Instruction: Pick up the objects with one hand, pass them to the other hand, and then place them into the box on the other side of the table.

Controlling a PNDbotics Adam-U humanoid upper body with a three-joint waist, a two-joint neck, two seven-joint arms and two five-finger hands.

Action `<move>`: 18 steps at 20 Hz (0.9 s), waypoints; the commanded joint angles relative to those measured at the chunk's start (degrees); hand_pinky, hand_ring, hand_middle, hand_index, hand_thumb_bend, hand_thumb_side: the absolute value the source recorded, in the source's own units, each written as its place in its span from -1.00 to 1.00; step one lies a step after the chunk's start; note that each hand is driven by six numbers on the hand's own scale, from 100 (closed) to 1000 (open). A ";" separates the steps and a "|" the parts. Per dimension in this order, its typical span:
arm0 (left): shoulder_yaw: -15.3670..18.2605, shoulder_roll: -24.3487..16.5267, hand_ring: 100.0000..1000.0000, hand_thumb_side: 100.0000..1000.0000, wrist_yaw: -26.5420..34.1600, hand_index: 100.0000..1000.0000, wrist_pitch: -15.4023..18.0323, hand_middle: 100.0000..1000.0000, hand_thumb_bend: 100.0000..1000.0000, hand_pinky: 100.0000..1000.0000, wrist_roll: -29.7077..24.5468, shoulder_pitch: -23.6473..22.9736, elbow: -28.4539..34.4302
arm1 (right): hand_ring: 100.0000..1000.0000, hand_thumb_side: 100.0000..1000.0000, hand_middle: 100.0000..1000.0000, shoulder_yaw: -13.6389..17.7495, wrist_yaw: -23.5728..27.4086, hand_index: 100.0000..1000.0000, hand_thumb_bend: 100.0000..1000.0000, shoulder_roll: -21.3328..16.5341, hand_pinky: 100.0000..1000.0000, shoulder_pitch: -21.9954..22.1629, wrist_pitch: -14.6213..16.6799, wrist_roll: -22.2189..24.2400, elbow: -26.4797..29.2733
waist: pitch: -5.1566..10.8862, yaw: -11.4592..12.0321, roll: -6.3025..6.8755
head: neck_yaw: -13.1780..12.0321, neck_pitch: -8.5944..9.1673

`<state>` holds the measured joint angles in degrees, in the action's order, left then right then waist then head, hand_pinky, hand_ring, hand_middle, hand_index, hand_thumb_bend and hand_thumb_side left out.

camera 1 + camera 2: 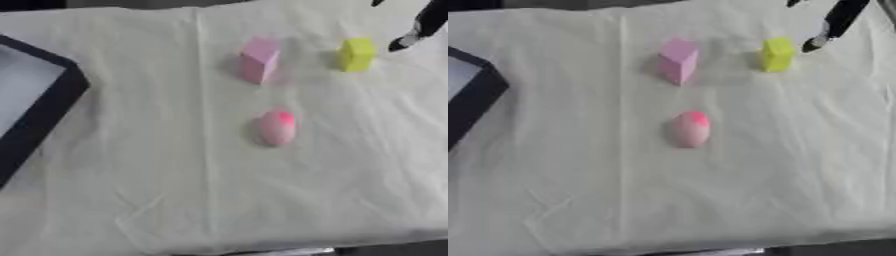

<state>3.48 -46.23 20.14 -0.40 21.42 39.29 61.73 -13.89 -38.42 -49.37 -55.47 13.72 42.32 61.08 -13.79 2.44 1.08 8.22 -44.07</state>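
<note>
Three small things lie on the white cloth. A pink block stands at the far middle, and a yellow block stands to its right. Nearer to me lies a rounded pink-and-white egg-shaped thing. My right hand comes in at the upper right corner. Only its black fingers show, straight and pointing down at the yellow block; one fingertip ends just right of the block without touching it. Nothing is held. My left hand shows in neither view.
A dark-rimmed box with a pale floor sits at the left edge, partly cut off. The white cloth is creased and covers the table down to its near edge.
</note>
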 commanded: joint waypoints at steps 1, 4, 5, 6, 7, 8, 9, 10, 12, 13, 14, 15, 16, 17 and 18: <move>0.15 -1.57 0.26 0.34 -0.14 0.55 -0.04 0.46 0.04 0.44 0.02 0.67 0.65 | 0.76 -0.84 0.64 0.10 -1.01 0.65 0.03 -0.72 0.78 -1.30 0.69 -0.10 -0.86 | 1.54 0.18 0.71 | 0.32 0.01; 0.11 -1.45 0.26 0.34 -0.14 0.55 -0.10 0.46 0.04 0.44 -0.05 0.64 0.64 | 0.75 -0.83 0.63 0.16 -2.04 0.66 0.02 -0.13 0.79 -1.51 0.95 -0.37 -2.13 | 1.33 0.42 0.92 | 0.45 0.02; 0.13 -1.41 0.26 0.35 -0.11 0.55 -0.12 0.46 0.04 0.44 -0.04 0.62 0.63 | 0.75 -0.83 0.63 0.20 -2.26 0.67 0.01 0.05 0.79 -1.56 1.05 -0.48 -2.50 | 1.27 0.49 0.98 | 0.50 0.00; 0.15 -1.36 0.26 0.35 -0.06 0.55 -0.13 0.46 0.04 0.44 -0.01 0.60 0.63 | 0.75 -0.82 0.63 0.21 -2.48 0.67 0.01 0.20 0.78 -1.59 1.14 -0.56 -2.85 | 1.20 0.57 1.03 | 0.56 -0.02; 0.15 -1.32 0.26 0.35 -0.02 0.55 -0.13 0.46 0.04 0.44 0.00 0.59 0.65 | 0.75 -0.82 0.63 0.22 -2.70 0.67 0.01 0.35 0.78 -1.65 1.23 -0.65 -3.15 | 1.15 0.62 1.07 | 0.61 -0.03; 0.14 -1.26 0.26 0.35 0.02 0.55 -0.14 0.46 0.04 0.44 0.01 0.59 0.68 | 0.75 -0.82 0.63 0.24 -2.94 0.67 0.00 0.53 0.78 -1.72 1.29 -0.79 -3.47 | 1.09 0.69 1.12 | 0.67 0.00; 0.12 -1.20 0.26 0.35 0.04 0.55 -0.15 0.46 0.04 0.44 0.02 0.61 0.70 | 0.75 -0.82 0.63 0.28 -3.18 0.67 0.00 0.76 0.78 -1.79 1.34 -0.96 -3.81 | 1.04 0.74 1.17 | 0.73 0.06; 0.10 -1.12 0.26 0.34 0.07 0.54 -0.16 0.46 0.05 0.44 0.01 0.64 0.73 | 0.75 -0.83 0.63 0.28 -3.41 0.67 -0.01 1.01 0.78 -1.87 1.38 -1.10 -4.15 | 0.98 0.81 1.22 | 0.81 0.12; 0.03 -0.95 0.26 0.36 0.13 0.54 -0.16 0.46 0.02 0.44 -0.04 0.68 0.86 | 0.75 -0.83 0.63 0.21 -4.23 0.67 -0.01 1.51 0.78 -2.09 1.53 -1.32 -4.80 | 0.87 0.96 1.34 | 1.00 0.24; -0.01 -0.87 0.26 0.36 0.16 0.54 -0.17 0.46 0.02 0.44 -0.08 0.68 0.94 | 0.75 -0.84 0.63 0.20 -4.75 0.67 -0.02 1.78 0.78 -2.18 1.63 -1.46 -5.14 | 0.81 1.05 1.39 | 1.13 0.30; -0.07 -0.81 0.26 0.36 0.16 0.54 -0.17 0.46 0.01 0.44 -0.12 0.68 1.06 | 0.75 -0.84 0.63 0.23 -5.27 0.67 -0.02 2.08 0.78 -2.26 1.72 -1.64 -5.56 | 0.72 1.17 1.46 | 1.32 0.42; -0.11 -0.77 0.26 0.36 0.17 0.54 -0.18 0.46 0.01 0.44 -0.16 0.67 1.15 | 0.75 -0.84 0.63 0.29 -5.76 0.67 -0.02 2.34 0.78 -2.35 1.85 -1.83 -5.99 | 0.66 1.26 1.52 | 1.45 0.52; -0.14 -0.71 0.26 0.36 0.18 0.54 -0.20 0.46 0.01 0.44 -0.19 0.65 1.23 | 0.75 -0.84 0.63 0.34 -6.31 0.67 -0.02 2.58 0.78 -2.41 1.94 -2.01 -6.44 | 0.58 1.38 1.59 | 1.66 0.65; -0.15 -0.65 0.26 0.36 0.20 0.54 -0.22 0.46 0.01 0.44 -0.20 0.64 1.30 | 0.75 -0.85 0.63 0.42 -6.90 0.67 -0.02 2.80 0.78 -2.48 2.04 -2.19 -6.88 | 0.52 1.48 1.65 | 1.84 0.72; -0.16 -0.61 0.26 0.37 0.21 0.54 -0.23 0.46 0.00 0.44 -0.21 0.61 1.37 | 0.74 -0.85 0.63 0.53 -7.55 0.67 -0.03 2.98 0.78 -2.52 2.09 -2.37 -7.35 | 0.44 1.59 1.73 | 2.05 0.84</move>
<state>3.01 -45.22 20.25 -0.58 21.26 39.29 62.12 -14.09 -45.09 -45.33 -56.57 15.74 40.35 53.82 -13.86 3.98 2.12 9.95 -43.79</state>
